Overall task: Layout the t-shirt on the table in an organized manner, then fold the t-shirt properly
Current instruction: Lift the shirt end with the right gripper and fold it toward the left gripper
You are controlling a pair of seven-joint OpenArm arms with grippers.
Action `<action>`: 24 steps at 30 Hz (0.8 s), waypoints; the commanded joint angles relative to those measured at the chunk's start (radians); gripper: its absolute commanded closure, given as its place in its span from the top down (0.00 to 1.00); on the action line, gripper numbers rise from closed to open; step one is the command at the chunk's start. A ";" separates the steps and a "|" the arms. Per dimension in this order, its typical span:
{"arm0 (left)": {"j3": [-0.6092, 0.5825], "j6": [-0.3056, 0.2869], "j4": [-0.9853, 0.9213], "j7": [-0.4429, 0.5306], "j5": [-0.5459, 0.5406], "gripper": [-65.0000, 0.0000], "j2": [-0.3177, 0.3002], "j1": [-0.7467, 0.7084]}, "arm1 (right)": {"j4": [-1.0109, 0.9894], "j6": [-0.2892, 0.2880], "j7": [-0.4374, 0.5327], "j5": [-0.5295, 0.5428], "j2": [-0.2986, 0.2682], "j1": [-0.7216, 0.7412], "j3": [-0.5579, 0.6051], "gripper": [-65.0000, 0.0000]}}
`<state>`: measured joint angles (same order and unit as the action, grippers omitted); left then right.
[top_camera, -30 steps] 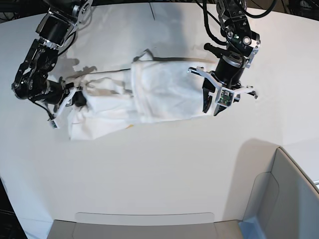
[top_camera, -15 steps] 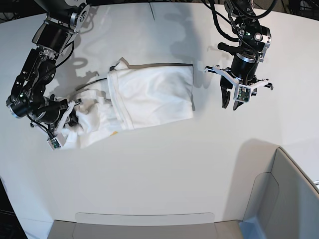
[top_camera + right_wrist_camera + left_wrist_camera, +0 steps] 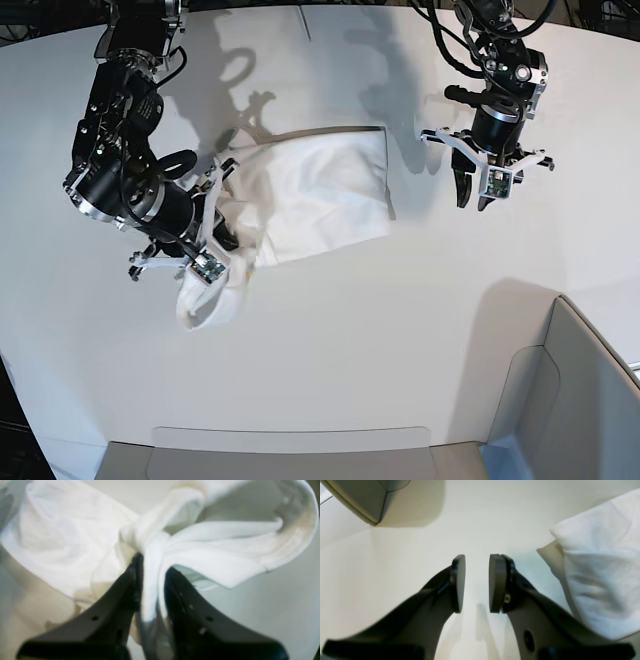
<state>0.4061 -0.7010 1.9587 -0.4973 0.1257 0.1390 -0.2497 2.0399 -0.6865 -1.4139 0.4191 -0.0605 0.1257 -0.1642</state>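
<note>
The base view looks down from high above the table (image 3: 330,340). Each wrist view looks out close along its own fingers; all three share the shirt (image 3: 320,195) (image 3: 600,570) (image 3: 200,550).

Soft matt white cotton t-shirt (image 3: 320,190), smooth faintly glossy white table (image 3: 380,330), matt black pincer pads (image 3: 458,582).

A grey-white plastic bin (image 3: 585,400) sits at the lower right under bright overhead light.
</note>
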 commanded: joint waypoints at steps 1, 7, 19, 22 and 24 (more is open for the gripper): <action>-0.002 0.003 0.008 0.021 -0.014 0.27 0.001 0.005 | 0.012 -0.012 0.018 0.017 0.001 0.021 0.027 0.00; 0.055 0.003 -0.003 0.021 -0.018 0.27 0.001 0.010 | 0.011 -0.012 0.018 0.017 -0.005 0.021 0.219 0.00; 0.093 0.003 -0.003 0.021 -0.018 0.27 0.001 0.005 | -0.166 -0.012 0.035 0.016 -0.028 0.004 0.519 0.00; 0.093 0.003 -0.003 0.021 -0.018 0.27 0.001 0.003 | -0.186 -0.012 0.037 0.016 -0.028 0.004 0.521 0.00; 0.095 0.003 -0.005 0.021 -0.018 0.27 0.001 0.003 | -0.181 -0.012 0.048 0.016 -0.028 0.004 0.518 0.01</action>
<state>0.4980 -0.7013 1.9392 -0.5003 0.1253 0.1390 -0.2501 1.8393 -0.6865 -1.3876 0.4191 -0.0937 0.1116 0.3584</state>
